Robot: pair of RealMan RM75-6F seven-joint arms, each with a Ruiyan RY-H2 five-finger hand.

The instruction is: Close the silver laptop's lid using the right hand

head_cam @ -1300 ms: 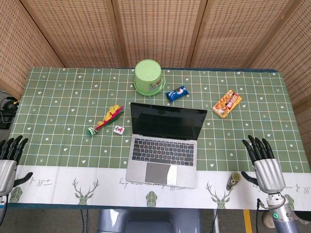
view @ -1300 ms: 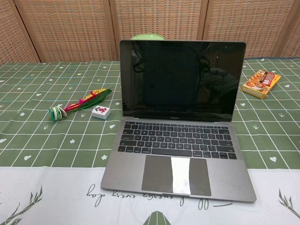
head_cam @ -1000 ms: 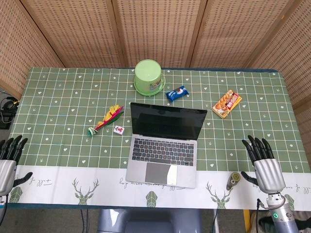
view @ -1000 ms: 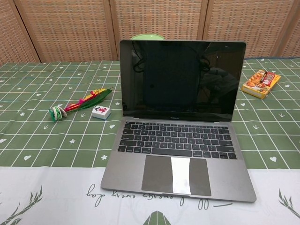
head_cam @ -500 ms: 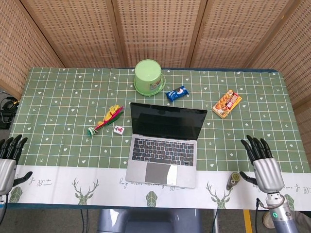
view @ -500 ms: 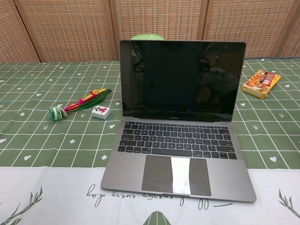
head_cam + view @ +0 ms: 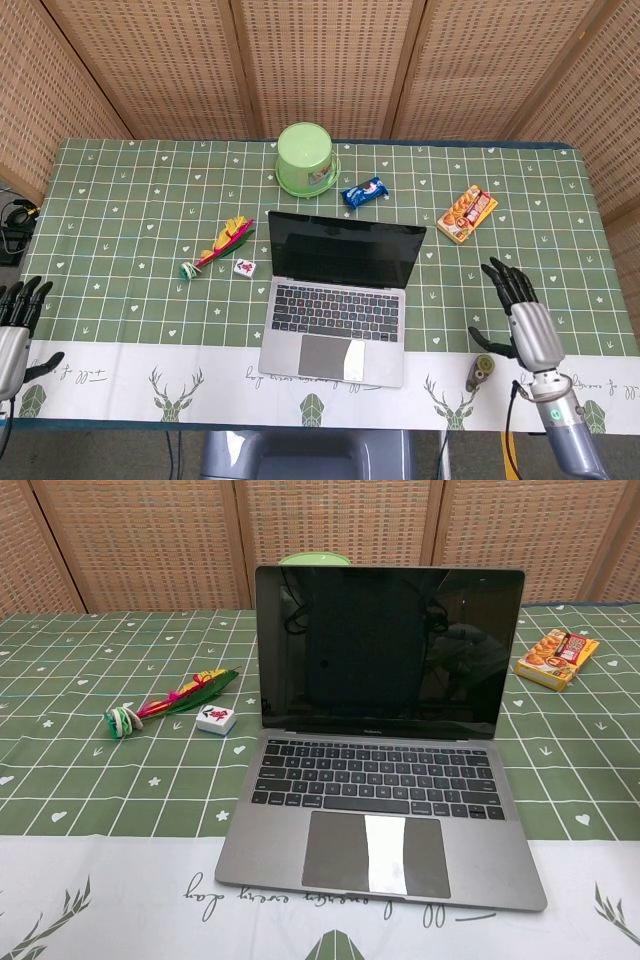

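Hovering with fingers spread and empty, the robot's right hand (image 7: pixel 527 322) sits right of the open silver laptop (image 7: pixel 340 300) at the table's near middle, a small olive roller (image 7: pixel 479 372) just beside it; only the head view shows either hand.

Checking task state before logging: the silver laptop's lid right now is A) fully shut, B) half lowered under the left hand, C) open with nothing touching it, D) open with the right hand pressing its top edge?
C: the silver laptop stands open with its dark screen upright, while the right hand hovers off to its right, fingers apart, touching nothing.
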